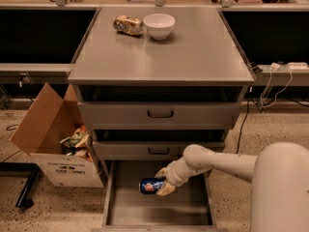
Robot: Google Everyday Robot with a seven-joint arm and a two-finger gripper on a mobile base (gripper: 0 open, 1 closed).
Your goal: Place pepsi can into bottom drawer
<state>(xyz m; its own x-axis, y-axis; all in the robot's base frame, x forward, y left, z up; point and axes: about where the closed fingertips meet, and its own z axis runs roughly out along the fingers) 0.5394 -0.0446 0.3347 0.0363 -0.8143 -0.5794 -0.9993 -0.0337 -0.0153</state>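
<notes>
The pepsi can is dark blue with a red-and-white logo and lies on its side, held over the open bottom drawer. My gripper is shut on the can's right end, with tan fingers above and below it. The white arm reaches in from the right, just under the middle drawer's front. The can hangs above the drawer's grey floor, in its back half, left of centre. I cannot tell whether it touches the floor.
Two shut grey drawers with black handles sit above. On the cabinet top stand a white bowl and a shiny snack packet. An open cardboard box with rubbish stands on the floor at the left. Cables hang at the right.
</notes>
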